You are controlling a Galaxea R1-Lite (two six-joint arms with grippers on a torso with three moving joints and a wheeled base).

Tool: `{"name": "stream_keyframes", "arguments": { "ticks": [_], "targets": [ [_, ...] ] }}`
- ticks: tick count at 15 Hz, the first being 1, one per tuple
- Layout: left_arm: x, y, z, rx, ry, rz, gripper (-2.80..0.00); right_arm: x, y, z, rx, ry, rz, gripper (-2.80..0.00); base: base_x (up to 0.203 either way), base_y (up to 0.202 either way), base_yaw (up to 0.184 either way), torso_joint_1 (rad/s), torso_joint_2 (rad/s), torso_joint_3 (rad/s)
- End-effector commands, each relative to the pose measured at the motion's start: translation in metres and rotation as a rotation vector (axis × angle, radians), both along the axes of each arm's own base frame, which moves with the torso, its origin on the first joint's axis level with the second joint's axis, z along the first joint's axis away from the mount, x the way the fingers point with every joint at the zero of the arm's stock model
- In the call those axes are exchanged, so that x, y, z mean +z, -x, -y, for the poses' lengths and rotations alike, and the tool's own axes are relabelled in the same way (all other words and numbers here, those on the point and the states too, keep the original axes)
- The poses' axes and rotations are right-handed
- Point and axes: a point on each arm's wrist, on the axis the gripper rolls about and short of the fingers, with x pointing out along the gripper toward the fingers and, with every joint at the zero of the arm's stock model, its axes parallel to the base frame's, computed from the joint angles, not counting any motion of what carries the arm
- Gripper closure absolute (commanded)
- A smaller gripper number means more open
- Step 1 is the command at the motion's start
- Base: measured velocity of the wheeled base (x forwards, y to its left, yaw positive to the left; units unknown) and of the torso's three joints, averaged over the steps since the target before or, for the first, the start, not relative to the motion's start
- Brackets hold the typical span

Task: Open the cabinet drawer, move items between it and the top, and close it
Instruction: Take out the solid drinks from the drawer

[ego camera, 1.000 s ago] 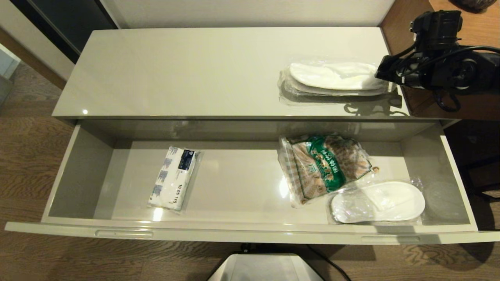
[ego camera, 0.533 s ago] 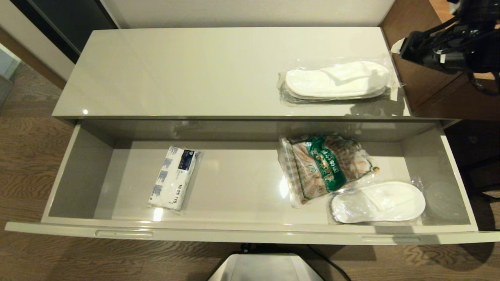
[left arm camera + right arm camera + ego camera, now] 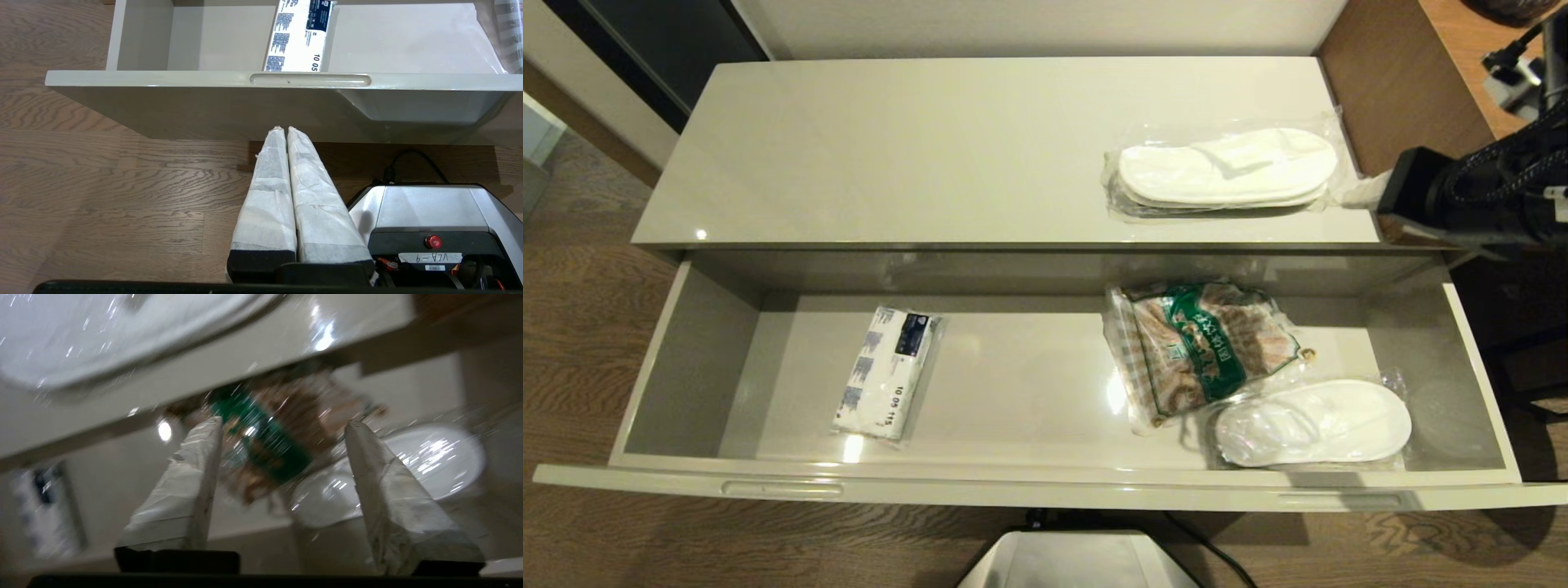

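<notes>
The cabinet drawer (image 3: 1045,492) stands pulled fully out. One bag of white slippers (image 3: 1227,170) lies on the top (image 3: 915,147) near its right end. Inside the drawer's right half lie the brown-patterned packet with a green label (image 3: 1201,347) and a second bag of slippers (image 3: 1313,423), which overlaps the packet's corner. My right gripper (image 3: 1368,194) hovers just off the top's right end, open and empty (image 3: 284,421), looking down at the packet (image 3: 265,445). My left gripper (image 3: 282,129) is shut and empty, low in front of the drawer front (image 3: 163,102).
A small white tissue pack with a dark blue label (image 3: 886,371) lies in the drawer's left half. The brown wood-grain desk (image 3: 1405,90) adjoins the cabinet on the right. My base (image 3: 1078,563) sits just before the drawer front, on wooden floor.
My right gripper has left the slipper bag's right end, risen off to the right, then come down and forward beside the top's right end. The bag stays on the top.
</notes>
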Motion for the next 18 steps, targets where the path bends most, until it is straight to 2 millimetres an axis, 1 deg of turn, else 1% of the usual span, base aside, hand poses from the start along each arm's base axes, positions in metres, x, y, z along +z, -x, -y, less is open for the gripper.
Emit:
{"name": "stream_keyframes", "arguments": {
  "ticks": [1,2,4,5,6,7,9,11,13,14,18],
  "targets": [
    [0.0,0.0,0.0,0.0,0.0,-0.001,0.0,-0.014,0.008,-0.015,0.074,-0.062,-0.059,0.0,0.0,0.0,0.0,0.0,0.0,0.0],
    [0.0,0.0,0.0,0.0,0.0,-0.001,0.0,-0.019,0.007,-0.017,0.079,-0.058,-0.078,0.0,0.0,0.0,0.0,0.0,0.0,0.0],
    [0.0,0.0,0.0,0.0,0.0,-0.001,0.0,-0.044,0.002,-0.021,0.091,-0.038,-0.163,0.0,0.0,0.0,0.0,0.0,0.0,0.0],
    [0.0,0.0,0.0,0.0,0.0,-0.001,0.0,-0.059,0.0,-0.025,0.096,-0.038,-0.219,0.0,0.0,0.0,0.0,0.0,0.0,0.0],
    [0.0,0.0,0.0,0.0,0.0,-0.001,0.0,-0.068,-0.002,-0.028,0.095,-0.05,-0.246,0.0,0.0,0.0,0.0,0.0,0.0,0.0],
    [0.0,0.0,0.0,0.0,0.0,-0.001,0.0,-0.068,-0.004,-0.029,0.096,-0.066,-0.237,0.0,0.0,0.0,0.0,0.0,0.0,0.0],
    [0.0,0.0,0.0,0.0,0.0,-0.001,0.0,-0.066,-0.007,-0.023,0.13,-0.141,-0.224,0.0,0.0,0.0,0.0,0.0,0.0,0.0],
    [0.0,0.0,0.0,0.0,0.0,0.0,0.0,-0.072,-0.011,-0.024,0.129,-0.143,-0.243,0.0,0.0,0.0,0.0,0.0,0.0,0.0],
    [0.0,0.0,0.0,0.002,0.0,-0.001,0.0,-0.073,-0.014,-0.024,0.115,-0.158,-0.249,0.0,0.0,0.0,0.0,0.0,0.0,0.0],
    [0.0,0.0,0.0,0.0,0.0,-0.001,0.0,-0.075,-0.015,-0.024,0.112,-0.161,-0.253,-2.8,0.0,0.0,0.0,0.0,0.0,0.0],
    [0.0,0.0,0.0,0.0,0.0,-0.001,0.0,-0.07,-0.016,-0.013,0.103,-0.187,-0.242,-2.8,0.0,0.0,0.0,0.0,0.0,0.0]
  ]
}}
